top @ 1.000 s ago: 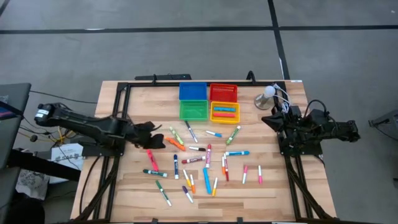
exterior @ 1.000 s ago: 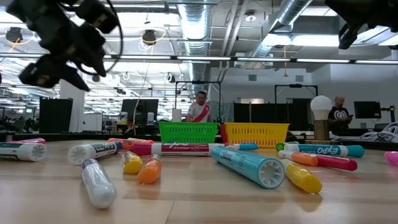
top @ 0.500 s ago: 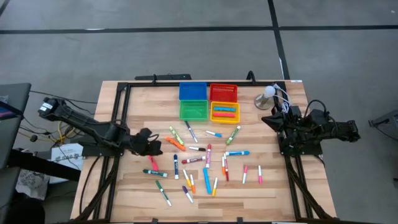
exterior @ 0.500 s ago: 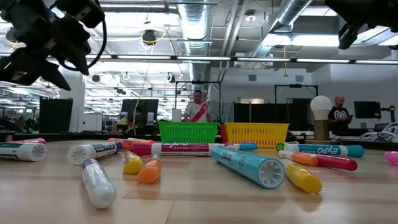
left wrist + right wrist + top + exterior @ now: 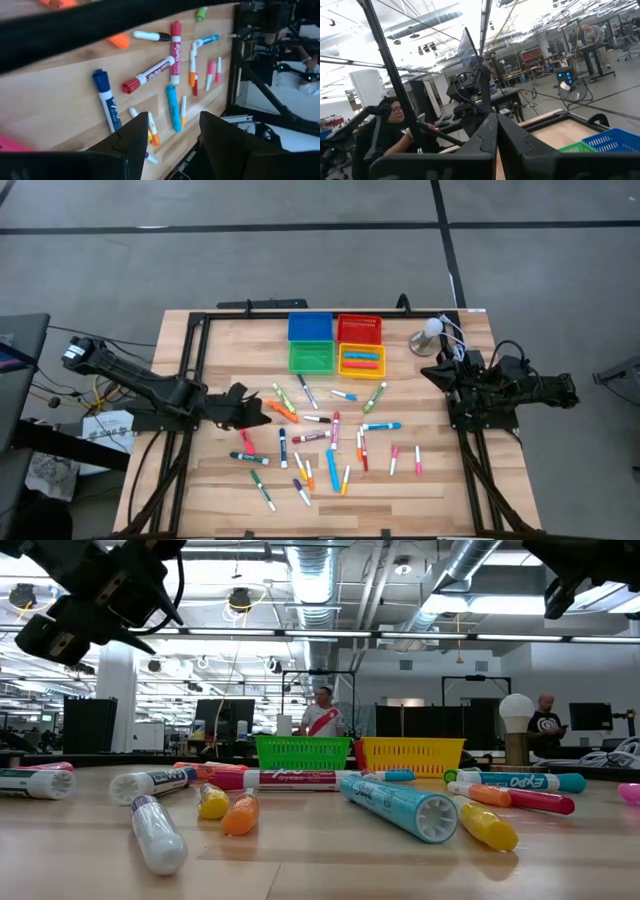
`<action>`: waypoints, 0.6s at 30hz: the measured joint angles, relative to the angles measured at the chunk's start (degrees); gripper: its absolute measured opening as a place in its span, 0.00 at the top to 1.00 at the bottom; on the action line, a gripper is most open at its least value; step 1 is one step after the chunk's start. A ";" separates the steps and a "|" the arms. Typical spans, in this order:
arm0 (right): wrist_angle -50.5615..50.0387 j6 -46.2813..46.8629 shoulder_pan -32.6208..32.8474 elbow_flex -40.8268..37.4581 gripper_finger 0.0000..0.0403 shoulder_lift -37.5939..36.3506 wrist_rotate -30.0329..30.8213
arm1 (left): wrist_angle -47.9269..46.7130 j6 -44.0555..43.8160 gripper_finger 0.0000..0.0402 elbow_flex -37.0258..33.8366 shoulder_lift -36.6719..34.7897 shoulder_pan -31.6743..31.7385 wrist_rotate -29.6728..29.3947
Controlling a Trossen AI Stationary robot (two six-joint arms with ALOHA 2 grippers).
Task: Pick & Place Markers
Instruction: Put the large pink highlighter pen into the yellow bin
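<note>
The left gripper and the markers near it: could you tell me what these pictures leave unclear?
- Left gripper, high view: its dark fingers hide whatever lies under them; open in the left wrist view, nothing between them.
- Pink marker, left wrist view: cut off by the edge.
- Yellow bin, high view: contents too small to count.
- Right gripper: shut, parked off the table's right side.

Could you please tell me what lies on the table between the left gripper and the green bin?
In the high view, between the left gripper and the green bin lie an orange marker, a green-capped marker and a white, dark-capped marker.
</note>
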 joint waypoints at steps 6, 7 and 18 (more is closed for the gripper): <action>0.00 0.01 0.00 0.00 1.00 0.00 0.00 | -1.74 -4.90 0.56 0.82 5.14 0.00 4.98; 0.00 0.01 0.00 0.00 1.00 0.00 0.00 | -4.11 -5.35 0.56 1.86 6.15 0.00 6.73; -0.22 -0.02 0.01 0.00 1.00 0.00 0.04 | -35.02 -11.78 0.56 16.20 15.41 -3.46 10.75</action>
